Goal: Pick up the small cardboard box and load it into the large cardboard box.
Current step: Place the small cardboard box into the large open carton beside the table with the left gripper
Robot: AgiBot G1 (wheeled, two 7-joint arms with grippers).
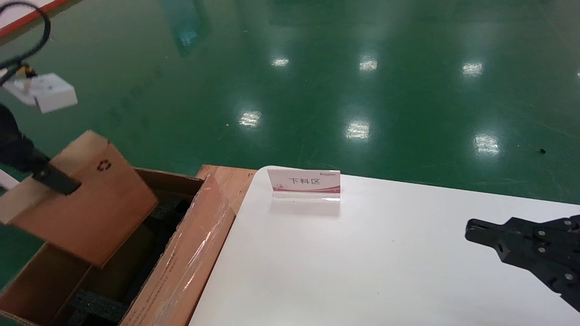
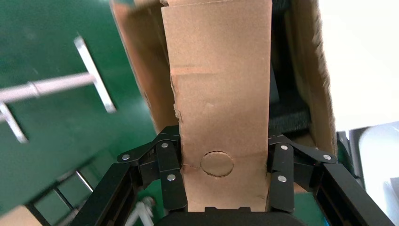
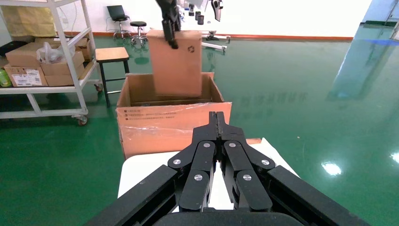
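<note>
My left gripper (image 1: 54, 179) is shut on the small cardboard box (image 1: 90, 199), a flat brown carton with a black recycling symbol. It holds the box tilted in the air over the open large cardboard box (image 1: 199, 235), whose right flap carries glossy tape; black foam (image 1: 97, 305) lies inside. In the left wrist view the small box (image 2: 221, 94) sits between my left gripper's (image 2: 225, 165) jaws, above the large box's wall (image 2: 313, 70). The right wrist view shows the small box (image 3: 176, 61) hanging over the large box (image 3: 174, 125). My right gripper (image 1: 473, 231) is shut and empty over the table, also in its wrist view (image 3: 216, 117).
A white table (image 1: 385, 262) stands right of the large box, with a small sign stand (image 1: 304, 183) near its far edge. Green floor lies beyond. A white shelf rack (image 3: 47, 61) with cartons and a stool (image 3: 112, 54) stand left of the large box in the right wrist view.
</note>
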